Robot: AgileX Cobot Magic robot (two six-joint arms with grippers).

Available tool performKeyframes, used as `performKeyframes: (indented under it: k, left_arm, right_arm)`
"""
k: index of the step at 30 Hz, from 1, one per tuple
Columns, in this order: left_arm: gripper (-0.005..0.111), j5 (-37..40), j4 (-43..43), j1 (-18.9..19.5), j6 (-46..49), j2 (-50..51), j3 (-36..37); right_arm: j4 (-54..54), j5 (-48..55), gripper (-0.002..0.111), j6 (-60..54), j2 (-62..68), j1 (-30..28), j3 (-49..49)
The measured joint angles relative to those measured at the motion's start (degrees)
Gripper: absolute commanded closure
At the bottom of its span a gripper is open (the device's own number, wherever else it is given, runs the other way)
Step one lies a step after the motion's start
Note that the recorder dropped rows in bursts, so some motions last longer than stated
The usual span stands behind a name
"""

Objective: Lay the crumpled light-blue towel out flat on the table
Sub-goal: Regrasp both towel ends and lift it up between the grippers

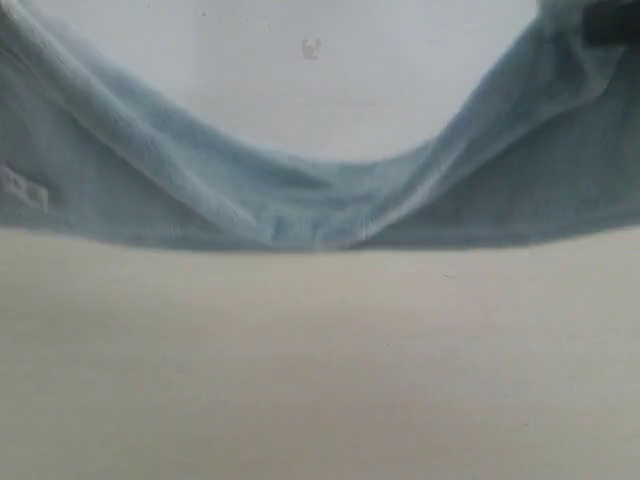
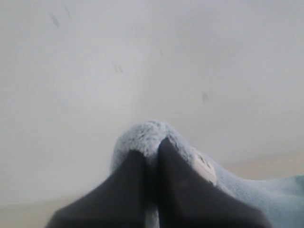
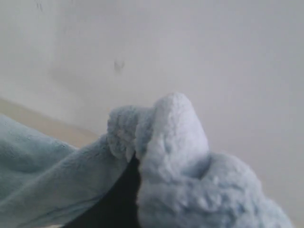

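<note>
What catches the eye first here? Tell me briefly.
The towel hangs stretched across the exterior view, sagging in the middle, its lower edge well above the table. The left gripper is pinched shut on one fluffy corner. The right gripper is nearly buried in a bunched fold at the other end.

Left hand (image 2: 151,145) has its dark fingers (image 2: 185,190) closed tight on the towel (image 2: 147,130); right hand (image 1: 610,25), a dark blur upper right, seems clamped likewise.
</note>
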Motion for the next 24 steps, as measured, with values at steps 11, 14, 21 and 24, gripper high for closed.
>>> performKeyframes:
  k: [11,14,21,24]
  left_arm:
    - [0.103,25.1,7.7,0.0,-7.1,7.7,6.1]
    - [0.103,38.1,10.1,0.0,-9.0,11.5,6.4]
    - [0.103,48.5,10.0,0.0,-9.8,12.4,6.4]
    - [0.103,47.4,10.0,0.0,-9.3,11.6,6.7]
  right_arm:
    - [-7.7,18.9,0.108,17.5,2.9,-8.5,5.3]
    - [-10.7,35.1,0.108,23.3,6.8,-9.2,5.5]
    - [-12.8,44.8,0.108,26.3,7.9,-9.2,5.5]
    - [-16.3,41.9,0.108,28.6,8.0,-9.2,5.5]
